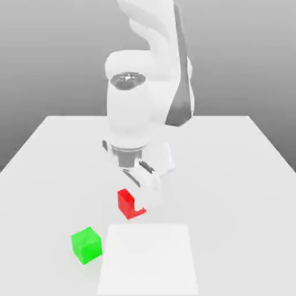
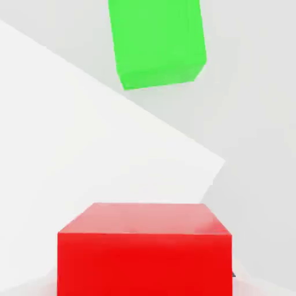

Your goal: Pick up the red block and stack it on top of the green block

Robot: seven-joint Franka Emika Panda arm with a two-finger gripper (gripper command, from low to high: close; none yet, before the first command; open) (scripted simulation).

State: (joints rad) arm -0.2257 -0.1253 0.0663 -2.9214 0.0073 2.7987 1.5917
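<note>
My gripper (image 1: 137, 199) sits just below the centre of the exterior view, its fingers (image 1: 151, 195) pinched narrow around the red block (image 1: 125, 203), which is held above the white table (image 1: 231, 173). The green block (image 1: 87, 244) stands apart at the lower left, beside a paler square patch (image 1: 149, 260).

We find the red block (image 1: 128, 203) smooth and plastic-looking, its top face carrying a soft sheen in the hand view (image 2: 144, 254), while the green block (image 1: 87, 244), just beside the white square panel (image 1: 149, 260), looks equally smooth but flatter in finish. We record the table (image 1: 231, 173) as a matt, featureless pale surface, with the panel slightly brighter. The arm (image 1: 139, 110), behind the red block, shows smooth white moulded casing with a dull metallic ring on top.
</note>
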